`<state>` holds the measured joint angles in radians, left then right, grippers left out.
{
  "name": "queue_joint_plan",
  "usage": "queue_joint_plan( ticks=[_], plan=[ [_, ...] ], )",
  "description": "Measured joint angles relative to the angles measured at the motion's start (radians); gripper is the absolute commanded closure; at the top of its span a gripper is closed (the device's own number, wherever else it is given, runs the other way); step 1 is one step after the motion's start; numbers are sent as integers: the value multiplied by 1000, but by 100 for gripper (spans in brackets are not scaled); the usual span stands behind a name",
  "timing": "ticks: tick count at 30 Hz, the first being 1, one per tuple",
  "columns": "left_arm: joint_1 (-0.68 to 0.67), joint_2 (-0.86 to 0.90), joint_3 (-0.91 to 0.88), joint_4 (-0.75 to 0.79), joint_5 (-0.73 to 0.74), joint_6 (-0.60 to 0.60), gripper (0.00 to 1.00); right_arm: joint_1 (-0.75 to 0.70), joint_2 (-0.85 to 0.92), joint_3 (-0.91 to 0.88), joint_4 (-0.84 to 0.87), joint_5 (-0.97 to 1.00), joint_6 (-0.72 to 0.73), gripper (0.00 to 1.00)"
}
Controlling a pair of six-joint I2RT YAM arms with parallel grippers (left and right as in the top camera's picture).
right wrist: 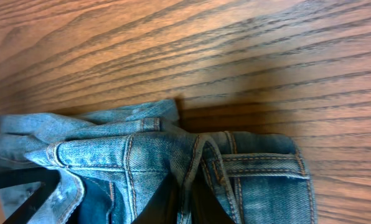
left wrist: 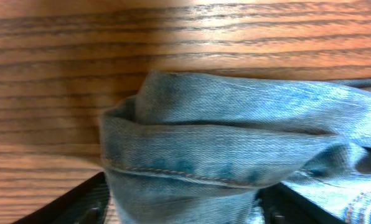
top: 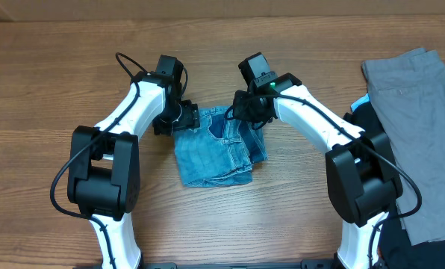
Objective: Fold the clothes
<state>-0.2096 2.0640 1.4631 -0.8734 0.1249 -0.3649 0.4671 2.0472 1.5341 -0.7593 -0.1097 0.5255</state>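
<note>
The light blue denim jeans (top: 215,153) lie folded into a small bundle at the middle of the wooden table. My left gripper (top: 185,119) is at the bundle's far left corner. In the left wrist view its fingers (left wrist: 182,211) hold a thick fold of denim (left wrist: 235,124) between them. My right gripper (top: 246,113) is at the far right corner. In the right wrist view its dark fingers (right wrist: 192,205) pinch a stitched seam of the jeans (right wrist: 142,155) beside the waistband and belt loop.
A grey garment (top: 417,97) lies spread at the right edge of the table, with a black garment (top: 399,252) under and beside it. Bare wooden table (top: 58,60) surrounds the jeans.
</note>
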Motion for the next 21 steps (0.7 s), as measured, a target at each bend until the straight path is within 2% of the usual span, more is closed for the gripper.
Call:
queue_joint_plan(
  ticks=[7, 10, 11, 12, 13, 14, 16, 21],
  plan=[
    [33, 0, 79, -157, -25, -3, 14, 1, 0, 132, -222, 84, 22, 90],
    [50, -12, 136, -238, -48, -3, 11, -5, -7, 225, -339, 122, 33, 83],
    [59, -32, 162, -272, -63, -3, 11, -11, -16, 257, -381, 135, 35, 75],
    [63, -51, 180, -304, -68, -3, 9, -16, -29, 279, -407, 147, 38, 56],
    [66, -75, 191, -320, -70, -3, 7, -24, -49, 295, -431, 159, 42, 30],
    [66, -104, 199, -330, -70, -2, 5, -29, -70, 306, -450, 167, 45, 14],
    [60, -150, 209, -343, -69, -3, 1, -39, -112, 324, -494, 180, 47, 0],
    [14, -201, 216, -365, -51, -3, 0, -40, -152, 316, -536, 194, 47, 2]
  ],
)
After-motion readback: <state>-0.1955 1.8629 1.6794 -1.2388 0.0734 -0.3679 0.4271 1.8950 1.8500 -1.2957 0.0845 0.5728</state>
